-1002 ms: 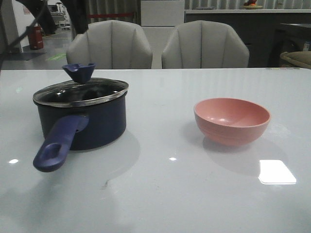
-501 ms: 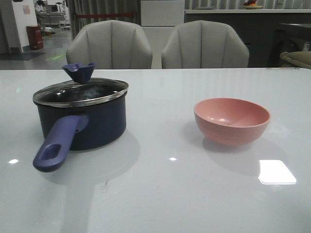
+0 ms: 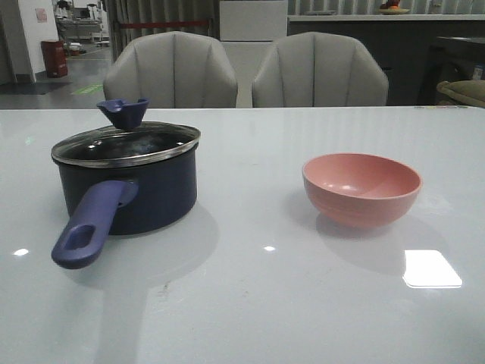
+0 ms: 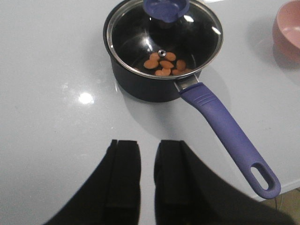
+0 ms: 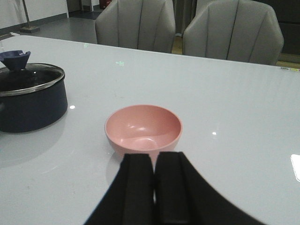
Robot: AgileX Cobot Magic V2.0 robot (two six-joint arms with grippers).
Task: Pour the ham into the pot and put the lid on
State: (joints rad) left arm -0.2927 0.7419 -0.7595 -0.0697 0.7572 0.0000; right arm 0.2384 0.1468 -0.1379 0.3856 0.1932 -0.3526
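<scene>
Now on the white table: dark navy pot standing upright on the robot's left side, long purple-blue handle reaching toward the near edge, hole at its end. Capped by the glass lid, steel rim seated on the pot's rim all around, blue funnel-shaped knob upright at the centre. Seen through the glass from the left wrist view: ham as a small cluster of orange pieces lying on the black bottom of the pot, on the side nearest the handle. Same lid and knob visible there, bright glints on the glass.

Well apart to the right, pink bowl upright on the table, nothing showing inside; confirmed from the right wrist view, where the bowl shows only a bare pink inside with a faint ring at the bottom.

Left gripper hanging over bare table, near the pot but apart from it, jaws with a narrow gap between them and nothing held. Right gripper just short of the bowl's near rim, jaws pressed almost together with only a thin seam between, holding nothing. Neither arm visible in the front view.

Behind the far table edge, two grey upholstered chairs side by side. Square patch of bright reflected light on the table near the bowl.
</scene>
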